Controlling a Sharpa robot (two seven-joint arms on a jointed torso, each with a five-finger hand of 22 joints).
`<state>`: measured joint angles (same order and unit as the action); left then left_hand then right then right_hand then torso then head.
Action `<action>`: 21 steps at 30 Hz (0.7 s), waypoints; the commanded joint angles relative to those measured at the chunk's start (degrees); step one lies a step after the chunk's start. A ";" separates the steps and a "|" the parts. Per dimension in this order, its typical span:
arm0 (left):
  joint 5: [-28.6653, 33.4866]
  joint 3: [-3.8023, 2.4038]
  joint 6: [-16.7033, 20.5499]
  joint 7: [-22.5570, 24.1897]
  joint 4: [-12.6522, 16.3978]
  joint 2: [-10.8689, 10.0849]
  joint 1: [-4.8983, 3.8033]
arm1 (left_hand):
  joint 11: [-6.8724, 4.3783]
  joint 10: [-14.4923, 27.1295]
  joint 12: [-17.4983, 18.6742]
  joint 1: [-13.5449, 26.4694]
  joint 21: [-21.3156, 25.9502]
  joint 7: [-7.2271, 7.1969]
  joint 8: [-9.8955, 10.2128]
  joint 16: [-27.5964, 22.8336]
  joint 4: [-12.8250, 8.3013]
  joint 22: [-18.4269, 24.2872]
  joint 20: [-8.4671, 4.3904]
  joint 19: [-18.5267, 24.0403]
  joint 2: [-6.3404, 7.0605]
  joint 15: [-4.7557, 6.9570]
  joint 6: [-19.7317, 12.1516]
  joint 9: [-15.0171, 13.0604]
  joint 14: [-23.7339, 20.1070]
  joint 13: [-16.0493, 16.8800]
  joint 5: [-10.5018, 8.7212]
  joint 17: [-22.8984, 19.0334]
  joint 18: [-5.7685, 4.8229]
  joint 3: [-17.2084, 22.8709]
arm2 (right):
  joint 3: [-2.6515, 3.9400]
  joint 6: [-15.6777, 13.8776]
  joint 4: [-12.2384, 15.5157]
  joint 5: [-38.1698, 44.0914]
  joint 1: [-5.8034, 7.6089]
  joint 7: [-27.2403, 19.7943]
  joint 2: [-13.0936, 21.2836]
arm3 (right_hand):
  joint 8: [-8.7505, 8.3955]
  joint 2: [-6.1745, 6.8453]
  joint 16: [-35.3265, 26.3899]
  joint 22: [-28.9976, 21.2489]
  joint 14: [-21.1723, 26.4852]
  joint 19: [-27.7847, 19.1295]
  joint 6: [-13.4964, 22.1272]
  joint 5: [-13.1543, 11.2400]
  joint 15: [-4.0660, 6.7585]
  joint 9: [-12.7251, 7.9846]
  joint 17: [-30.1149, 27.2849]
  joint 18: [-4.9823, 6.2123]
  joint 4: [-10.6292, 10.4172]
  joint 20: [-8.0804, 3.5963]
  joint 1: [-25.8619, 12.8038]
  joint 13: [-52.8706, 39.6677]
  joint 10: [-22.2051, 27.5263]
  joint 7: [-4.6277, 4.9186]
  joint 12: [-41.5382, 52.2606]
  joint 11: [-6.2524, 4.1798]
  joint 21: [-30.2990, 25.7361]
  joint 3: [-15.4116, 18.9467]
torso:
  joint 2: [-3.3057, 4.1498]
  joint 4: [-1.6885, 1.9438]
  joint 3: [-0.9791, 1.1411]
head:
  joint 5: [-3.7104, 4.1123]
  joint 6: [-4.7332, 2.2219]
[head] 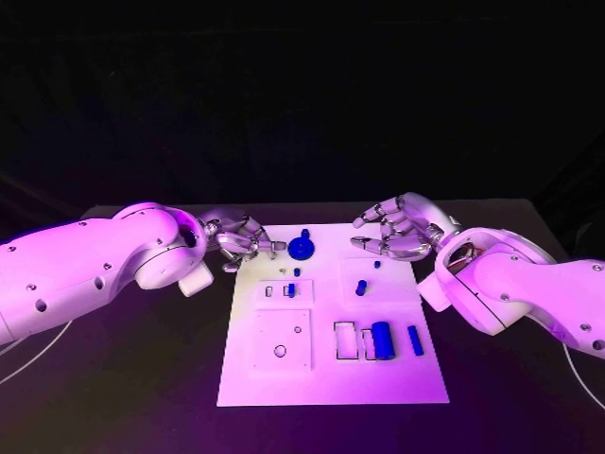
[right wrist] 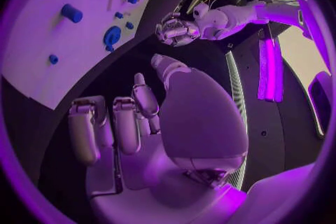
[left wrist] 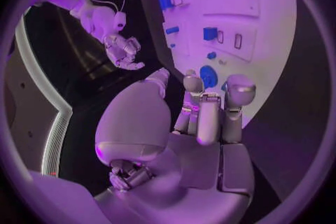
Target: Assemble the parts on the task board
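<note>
Parts of blue plastic sit scattered over the white task board [head: 333,378] in the middle of the black table [head: 139,378]: a round disc-shaped part [head: 302,249] at the far end between the two hands, a small peg [head: 361,287] nearer the middle, a little block [head: 290,289] in a recess on the left side, and a thick cylinder [head: 382,340] with a slim bar [head: 416,340] just beside it toward the near end. They look small, stiff and light, probably smooth enough to slip, so I would expect a fingertip pinch across the sides to serve best, the cylinder taken round its middle and the disc by its rim or raised centre. The left hand [head: 243,241] hovers just beside the board's far left corner, its fingers loosely curled and apart, holding nothing. The right hand [head: 401,232] hangs over the board's far right corner, fingers likewise bent but spread, with nothing in them. Neither touches any part, so assembly looks barely begun, with the disc the nearest piece for the left hand to reach.
</note>
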<state>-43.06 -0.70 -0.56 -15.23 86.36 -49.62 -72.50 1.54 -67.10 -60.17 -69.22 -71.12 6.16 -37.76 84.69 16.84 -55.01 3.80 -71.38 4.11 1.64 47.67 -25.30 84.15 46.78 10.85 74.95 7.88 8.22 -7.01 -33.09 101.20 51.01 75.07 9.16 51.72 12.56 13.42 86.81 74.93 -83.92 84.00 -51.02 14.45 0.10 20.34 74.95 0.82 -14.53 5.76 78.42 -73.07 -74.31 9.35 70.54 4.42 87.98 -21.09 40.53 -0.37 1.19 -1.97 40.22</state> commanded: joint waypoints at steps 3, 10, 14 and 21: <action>-11.47 0.06 -7.12 -10.25 -0.93 2.55 -0.72 | 0.05 0.05 -0.45 0.84 -0.47 -0.27 -0.57 0.42 0.00 -0.54 0.11 -0.36 -0.32 0.40 -0.36 -0.60 3.43 0.47 0.08 6.86 -1.15 -0.67 | 0.00 1.34 -2.66 -2.04 0.41 -1.59 0.21 | 0.41 0.29 -0.61 13.76 -4.48 4.14 0.06 0.11 -0.32 -0.05 8.98 0.00 0.05 0.55 0.38 0.19 0.36 -0.08 -0.51 0.00 -1.12 0.44 | -0.31 -0.09 0.26 | -0.39 0.42; -15.19 1.53 -9.23 -13.78 -2.71 6.39 -2.09 | 0.02 -0.33 -1.51 1.92 -1.59 -0.32 -1.10 1.00 0.01 -2.23 0.11 -0.93 -0.80 0.41 -0.72 -1.24 3.72 1.74 -0.07 7.81 -1.42 -1.36 | -0.01 -0.94 -6.93 -1.48 0.87 -1.31 -0.19 | 0.80 0.18 -1.98 12.72 -3.87 2.68 0.00 0.00 -0.25 -0.02 7.06 0.63 -0.34 0.52 0.39 1.34 1.38 -0.15 -1.79 -0.07 -3.64 0.88 | -0.34 0.07 0.19 | -0.83 0.89; -16.35 2.10 -10.59 -14.54 -3.65 7.93 -2.52 | -0.03 -0.55 -2.02 2.50 -2.04 -0.39 -1.42 1.15 0.03 -2.82 0.10 -1.10 -0.98 0.45 -0.77 -1.59 3.80 2.32 -0.20 8.03 -1.50 -1.79 | -0.01 -1.74 -8.41 -1.37 0.97 -0.82 -0.47 | 0.79 0.18 -2.17 12.60 -3.80 2.52 0.09 0.08 -0.24 -0.05 6.79 0.70 -0.42 0.51 0.36 1.49 1.48 -0.15 -1.95 -0.07 -3.93 0.96 | -0.29 -0.02 0.22 | -1.09 1.02; -17.02 3.00 -12.83 -15.13 -5.32 10.26 -2.91 | -0.06 -0.45 -2.20 3.31 -2.37 -0.43 -1.74 1.23 0.05 -3.20 0.10 -1.10 -1.38 0.47 -0.90 -1.98 3.83 2.48 -0.31 8.16 -1.54 -2.27 | -0.01 -3.77 -10.31 -0.08 1.16 1.95 -1.06 | 0.99 0.32 -4.12 11.39 -3.01 0.88 0.47 0.21 -0.17 -0.14 4.24 1.39 -1.19 0.46 0.13 3.58 3.15 -0.21 -4.23 -0.12 -6.86 1.92 | -0.26 -0.19 0.18 | -1.29 1.13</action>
<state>-58.24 2.27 -10.09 -28.88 81.26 -39.67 -75.23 1.34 -67.30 -62.07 -66.47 -73.18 5.72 -39.20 85.70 16.86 -58.20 3.90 -72.29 2.58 1.83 47.22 -27.24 83.94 49.24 10.85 74.94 7.02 6.29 -7.04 -35.00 91.09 49.77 76.19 9.61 50.77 13.42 13.42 82.82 74.94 -83.92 84.00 -50.81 14.44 0.11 20.26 74.93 1.71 -15.81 5.76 78.42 -69.54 -71.34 9.15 66.47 4.32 81.23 -19.51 40.22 -0.44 1.40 -3.17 41.32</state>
